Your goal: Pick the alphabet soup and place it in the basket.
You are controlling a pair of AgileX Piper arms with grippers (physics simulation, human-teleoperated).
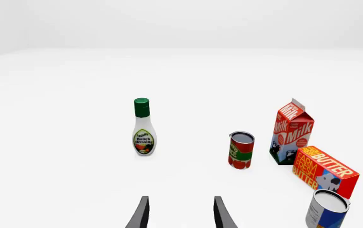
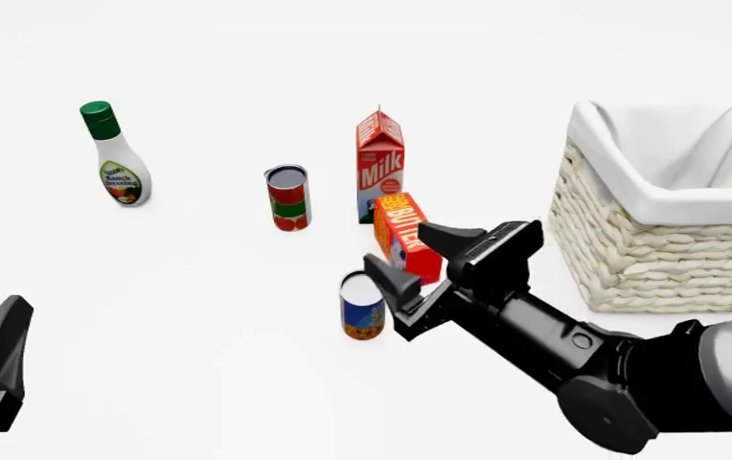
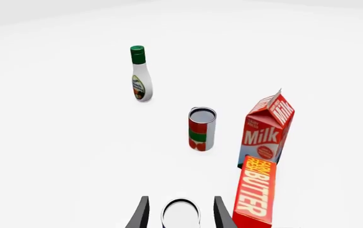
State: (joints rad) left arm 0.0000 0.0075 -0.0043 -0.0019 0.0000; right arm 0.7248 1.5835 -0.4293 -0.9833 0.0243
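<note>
I've got the right gripper (image 2: 399,259) spread wide, nothing pinched yet, w/ the alphabet soup (image 2: 363,306), a small cylindrical can w/ silver-white top, blue label and orange-brown base band, upright just below and between its fingertips; the right wrist view shows the can's top (image 3: 181,213) sitting in the gap, apparently not touching either finger. Step in hand, as I read it: lining up for the grab, approx done. Next move prob calls for dropping a bit further round the can body, then pinching it. Risk: the red-orange butter box (image 2: 407,244) stands just beside the far finger and could get nudged. The big square cream wicker basket (image 2: 653,249) w/ white cloth lining waits well off to the gripper's right. Left gripper (image 1: 179,214) hangs spread too, holding nothing, away from the can.
</note>
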